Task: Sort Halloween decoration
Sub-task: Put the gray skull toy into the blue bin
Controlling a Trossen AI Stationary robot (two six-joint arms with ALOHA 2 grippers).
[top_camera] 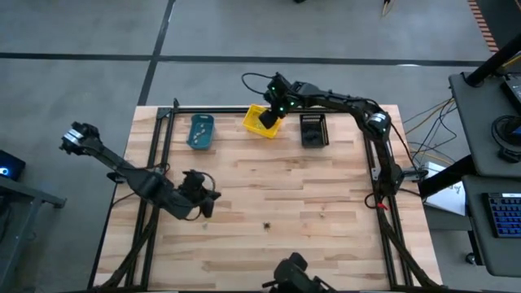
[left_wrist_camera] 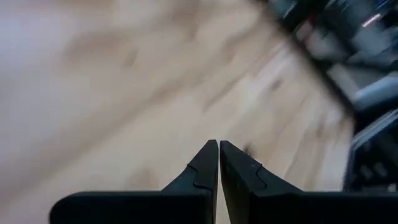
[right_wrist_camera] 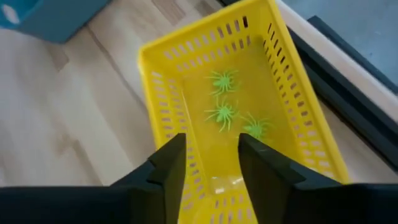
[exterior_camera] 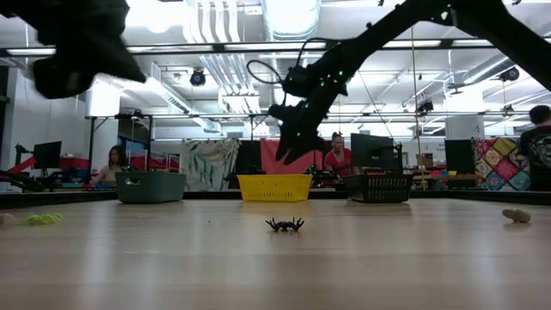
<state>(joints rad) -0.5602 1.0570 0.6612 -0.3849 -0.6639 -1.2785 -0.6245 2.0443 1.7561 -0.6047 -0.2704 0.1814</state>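
Black spider trinket [exterior_camera: 285, 225] alone mid-surface, right gripper [right_wrist_camera: 211, 152] above yellow bin [right_wrist_camera: 311, 140], fingers parted and empty, three green spiders [right_wrist_camera: 222, 114] inside the bin, left gripper [left_wrist_camera: 219, 163] fingers closed over wooden surface [top_camera: 326, 187].

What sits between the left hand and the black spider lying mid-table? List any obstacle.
Nothing visible. The left hand, shut, hovers over bare wood; the black spider lies apart from it on open table, with only planks between them.
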